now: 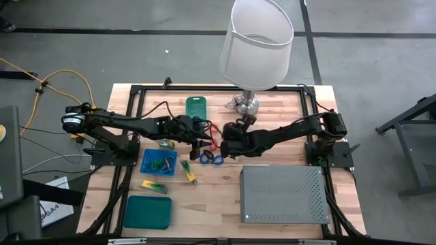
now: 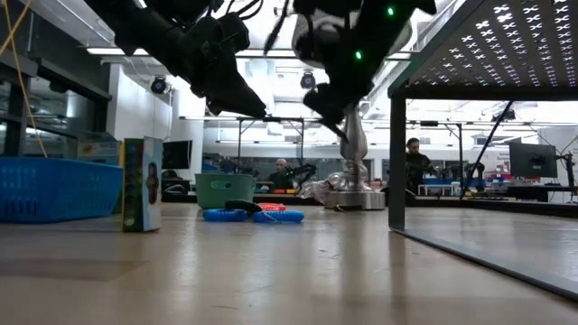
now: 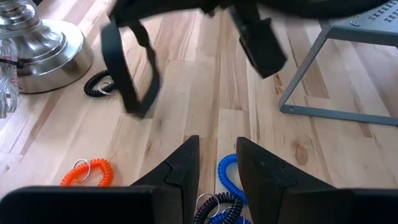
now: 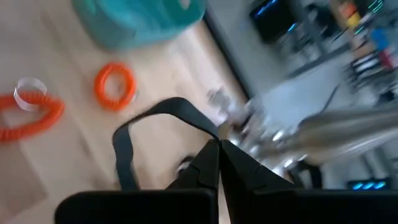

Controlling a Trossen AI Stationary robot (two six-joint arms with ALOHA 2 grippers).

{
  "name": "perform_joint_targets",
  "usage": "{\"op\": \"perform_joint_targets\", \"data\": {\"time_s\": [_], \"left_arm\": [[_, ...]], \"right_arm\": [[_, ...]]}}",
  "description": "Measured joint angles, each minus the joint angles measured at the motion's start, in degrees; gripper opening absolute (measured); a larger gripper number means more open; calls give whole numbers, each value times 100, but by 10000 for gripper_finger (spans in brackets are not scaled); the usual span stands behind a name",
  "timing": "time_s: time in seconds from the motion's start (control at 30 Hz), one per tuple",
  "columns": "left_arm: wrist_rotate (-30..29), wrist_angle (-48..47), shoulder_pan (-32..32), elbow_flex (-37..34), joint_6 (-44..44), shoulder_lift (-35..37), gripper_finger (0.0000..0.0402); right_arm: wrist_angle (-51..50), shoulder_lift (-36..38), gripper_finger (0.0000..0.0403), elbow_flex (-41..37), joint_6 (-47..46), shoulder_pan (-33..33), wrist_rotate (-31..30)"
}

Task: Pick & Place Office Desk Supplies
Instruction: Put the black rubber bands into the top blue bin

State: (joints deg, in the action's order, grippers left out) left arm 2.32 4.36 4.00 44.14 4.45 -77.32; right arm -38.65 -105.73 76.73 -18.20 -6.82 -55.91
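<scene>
High view: right gripper point(image 1: 216, 139) and left gripper point(image 1: 203, 144) meet just in front of lamp base point(image 1: 246, 105), blue coils point(image 1: 211, 158) on table nearby.

Left wrist: left fingers point(image 3: 180, 168) slightly apart, empty, above blue coils point(image 3: 225, 180); orange coil point(image 3: 87, 173) beside.

Right wrist: right fingers pressed together, pinching black band point(image 4: 149, 134) near lamp base.

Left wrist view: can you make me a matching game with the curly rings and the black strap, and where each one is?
Things:
1. black strap
2. blue coil
3. black coil

Places:
A. on the table beside the lamp base
B. hanging from the shut right gripper
C. on the table under the left gripper

Pairs: 1-B, 2-C, 3-A.
</scene>
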Motion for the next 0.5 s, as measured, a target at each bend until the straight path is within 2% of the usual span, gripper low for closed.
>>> {"op": "perform_joint_targets", "data": {"time_s": [0.13,0.5], "left_arm": [[1,0,-1,0,0,0,101],[1,0,0,0,2,0,101]], "right_arm": [[32,0,2,269,276,-121,-263],[-40,0,2,578,340,-578,-257]]}}
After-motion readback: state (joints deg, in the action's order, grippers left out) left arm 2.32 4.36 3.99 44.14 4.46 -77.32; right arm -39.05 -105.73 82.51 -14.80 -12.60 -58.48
